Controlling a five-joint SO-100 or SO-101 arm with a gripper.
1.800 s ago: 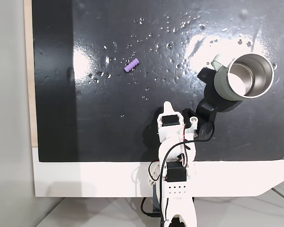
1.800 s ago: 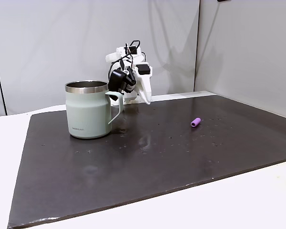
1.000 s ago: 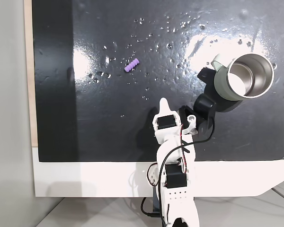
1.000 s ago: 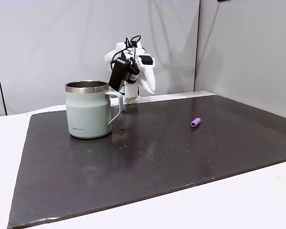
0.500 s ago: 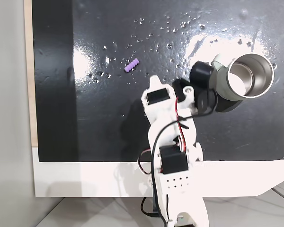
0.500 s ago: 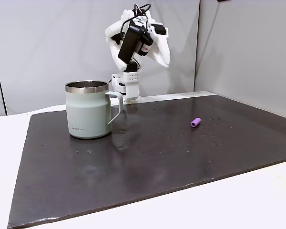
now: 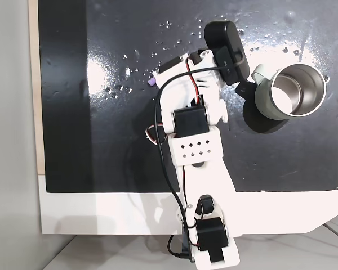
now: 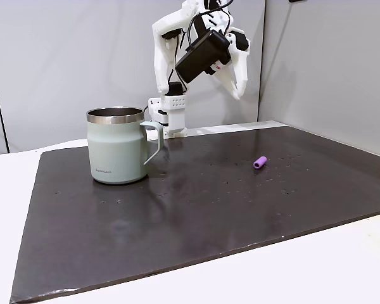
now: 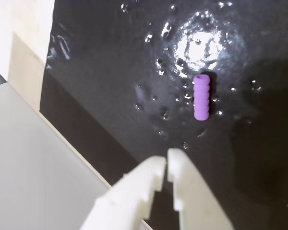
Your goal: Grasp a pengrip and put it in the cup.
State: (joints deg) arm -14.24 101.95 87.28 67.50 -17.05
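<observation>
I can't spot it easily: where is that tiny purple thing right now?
The pengrip lies on the black mat, right of the cup in a fixed view, untouched.

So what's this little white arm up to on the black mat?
The white arm is raised above the black mat, its gripper closed and empty, pointing down toward a small purple pengrip that lies loose on the mat. A pale green cup with a steel inside stands upright off to the side, with nothing visible in it. Nothing has been picked up yet.
</observation>
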